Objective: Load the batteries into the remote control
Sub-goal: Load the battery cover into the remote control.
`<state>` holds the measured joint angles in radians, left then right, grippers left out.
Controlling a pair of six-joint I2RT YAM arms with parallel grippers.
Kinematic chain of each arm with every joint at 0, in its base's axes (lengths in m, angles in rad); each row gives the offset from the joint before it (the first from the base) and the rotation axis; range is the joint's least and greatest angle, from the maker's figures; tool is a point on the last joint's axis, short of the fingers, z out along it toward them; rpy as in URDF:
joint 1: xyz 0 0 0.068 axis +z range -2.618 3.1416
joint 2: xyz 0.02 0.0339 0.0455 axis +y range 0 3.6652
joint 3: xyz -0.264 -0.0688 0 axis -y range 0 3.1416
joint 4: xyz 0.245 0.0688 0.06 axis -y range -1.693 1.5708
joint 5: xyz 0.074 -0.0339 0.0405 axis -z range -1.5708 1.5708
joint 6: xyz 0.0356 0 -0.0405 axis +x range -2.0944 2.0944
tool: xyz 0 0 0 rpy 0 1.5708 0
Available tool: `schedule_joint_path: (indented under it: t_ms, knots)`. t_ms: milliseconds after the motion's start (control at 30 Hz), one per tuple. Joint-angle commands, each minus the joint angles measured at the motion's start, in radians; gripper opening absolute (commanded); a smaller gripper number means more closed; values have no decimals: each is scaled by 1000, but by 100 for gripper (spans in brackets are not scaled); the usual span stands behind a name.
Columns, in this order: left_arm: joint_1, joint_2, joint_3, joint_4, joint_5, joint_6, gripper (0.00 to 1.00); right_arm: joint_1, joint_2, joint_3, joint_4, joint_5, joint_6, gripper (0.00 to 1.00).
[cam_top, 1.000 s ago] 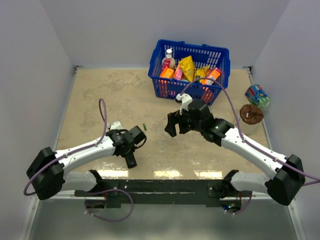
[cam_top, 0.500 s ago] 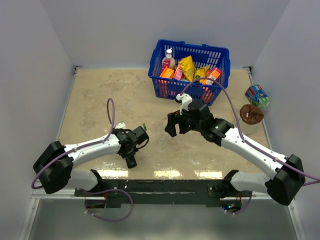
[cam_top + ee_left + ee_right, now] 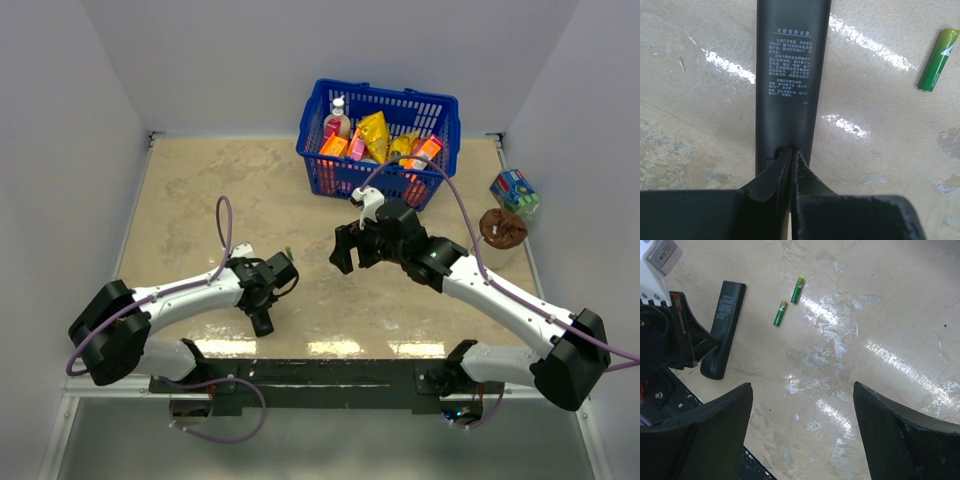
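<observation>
the left gripper [image 3: 790, 154], its fingers pressed together, is touching the near end of the remote control [image 3: 790, 75], which is lying flat on the worktop [image 3: 900, 300]. two batteries [image 3: 780, 313] are lying near the remote control. the right gripper [image 3: 801, 387] is hovering above, spread wide apart.

Remote control [image 3: 790, 75]: far end cut off beyond the left gripper [image 3: 791, 151]; near end hidden beneath its closed tips; label print small but readable. Right gripper [image 3: 801, 387]: finger bases cut off at the lower edge.
</observation>
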<state>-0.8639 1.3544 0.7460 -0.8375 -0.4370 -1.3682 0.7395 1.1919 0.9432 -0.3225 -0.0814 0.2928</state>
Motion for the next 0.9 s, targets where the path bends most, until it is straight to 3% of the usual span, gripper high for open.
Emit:
schedule_joint_path:
  t_ms: [0,167,333,567,667,733,867]
  knots:
    - [-1,32,-45,-12,104,17,6,4,2,34,20,-4,-23,84]
    - [2,-8,-14,-15,80,24,10,3,-3,34,14,3,-23,84]
    - [49,-40,122,-26,12,110,22,1,-5,54,-4,22,-23,84]
    - [199,-103,188,25,-3,242,41,1,-37,78,-47,106,-14,85]
    - [258,-147,193,29,-12,284,52,-2,-57,95,-78,189,-14,85]
    - [296,-202,184,44,-12,322,66,-5,-71,100,-98,248,-14,85]
    - [466,-329,151,119,18,412,86,-18,-113,123,-133,447,17,87]
